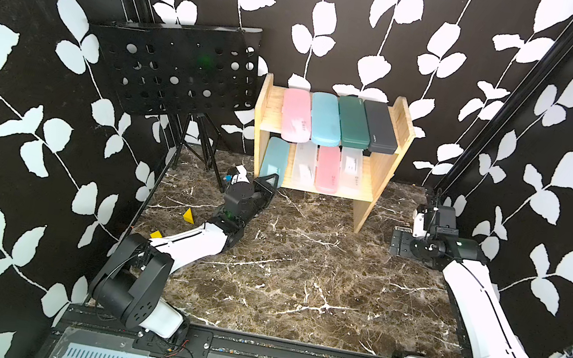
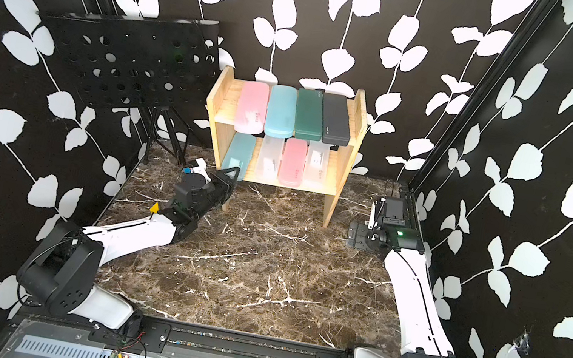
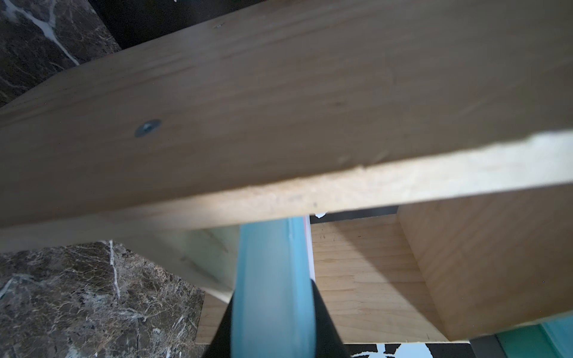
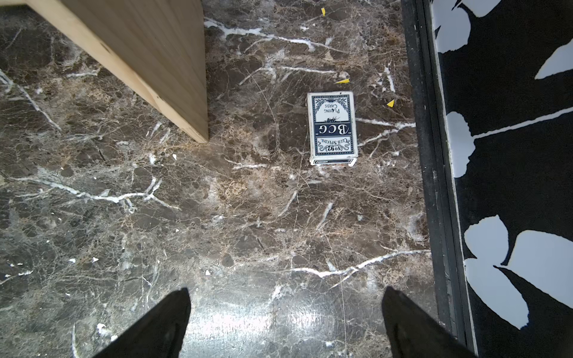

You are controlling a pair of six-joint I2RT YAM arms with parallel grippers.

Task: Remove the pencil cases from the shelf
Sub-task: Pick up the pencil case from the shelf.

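Light-blue plastic first: the lower blue case (image 1: 274, 158) lies at the left end of the bottom board of the shelf (image 1: 381, 173), just beside the left side panel. The left claw (image 1: 270, 182) is clamped on its near end; the left wrist view shows the black fingers (image 3: 322, 310) pressed against both long sides of the case (image 3: 273, 272). Same board, going right: frosted clear case (image 1: 304, 165), lower pink case (image 1: 327, 169), second frosted clear case (image 1: 350, 169), all lengthwise, side by side. Top board, left to right: upper pink case (image 1: 296, 114), upper blue case (image 1: 324, 119), dark green case (image 1: 352, 122), dark grey case (image 1: 379, 126), packed close together. All eight are on the shelf. It stands at the back of the brown marbled counter (image 1: 300, 270). Black perforated music stand (image 1: 177, 69) to its left. Right claw (image 4: 286, 291) hangs over bare counter right of the shelf, jaws spread wide, holding nothing. A playing-card box (image 4: 332, 128) lies flat ahead of it. Small yellow scraps (image 1: 189, 215) lie near the left arm.
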